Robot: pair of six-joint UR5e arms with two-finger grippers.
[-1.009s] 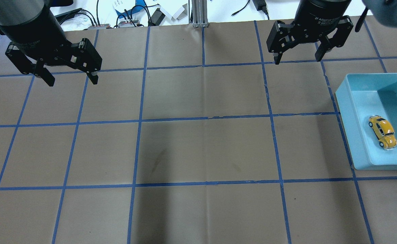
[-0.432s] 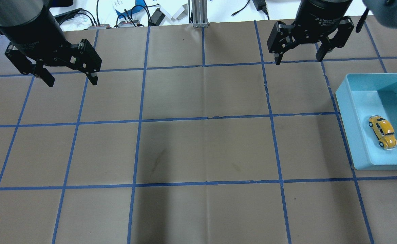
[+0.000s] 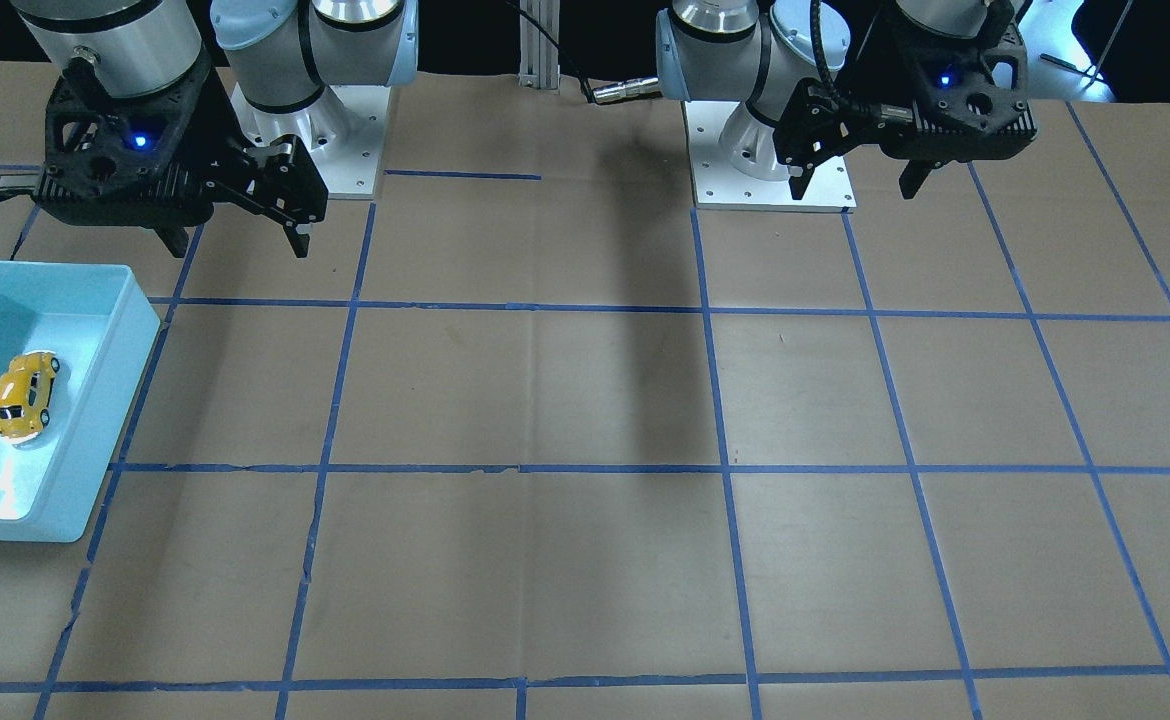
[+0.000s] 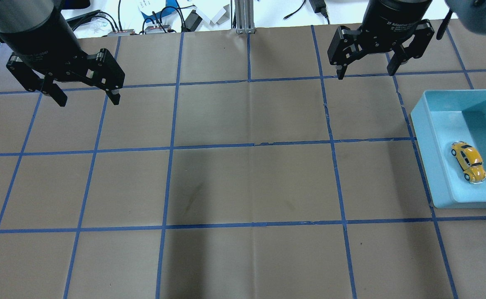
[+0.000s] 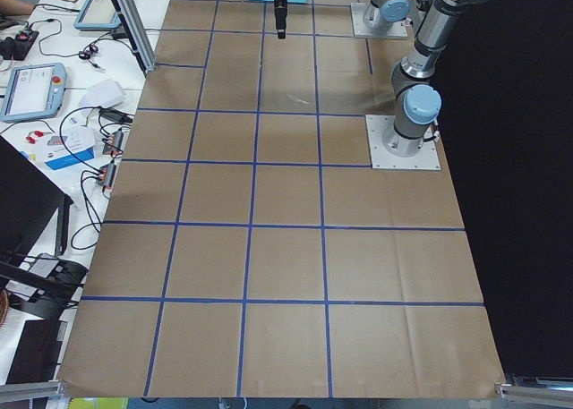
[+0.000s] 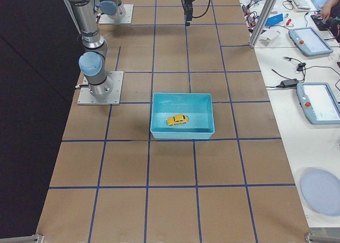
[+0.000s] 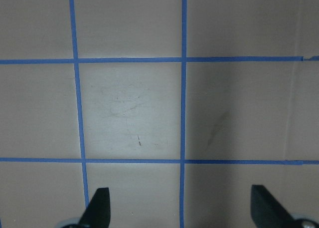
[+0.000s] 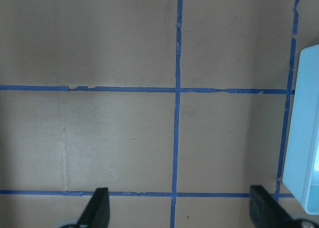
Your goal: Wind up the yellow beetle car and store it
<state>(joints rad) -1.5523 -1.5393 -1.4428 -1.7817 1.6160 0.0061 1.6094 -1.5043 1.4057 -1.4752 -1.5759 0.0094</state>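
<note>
The yellow beetle car (image 4: 469,161) sits on its wheels inside the light blue bin (image 4: 434,158) at the table's right side; it also shows in the front view (image 3: 25,394) and the right exterior view (image 6: 177,119). My right gripper (image 4: 365,70) is open and empty, held high near the table's far edge, to one side of the bin. My left gripper (image 4: 87,97) is open and empty at the far left. Both wrist views show spread fingertips (image 7: 98,208) (image 8: 98,209) over bare paper.
Brown paper with a blue tape grid covers the table (image 4: 251,182). The bin's edge shows in the right wrist view (image 8: 304,133). Cables and small gear lie beyond the far edge (image 4: 160,20). The arm bases (image 3: 775,150) stand at the robot's side.
Both grippers stay open and nearly still; the right one has drifted very slightly. The car and bin have not moved.
</note>
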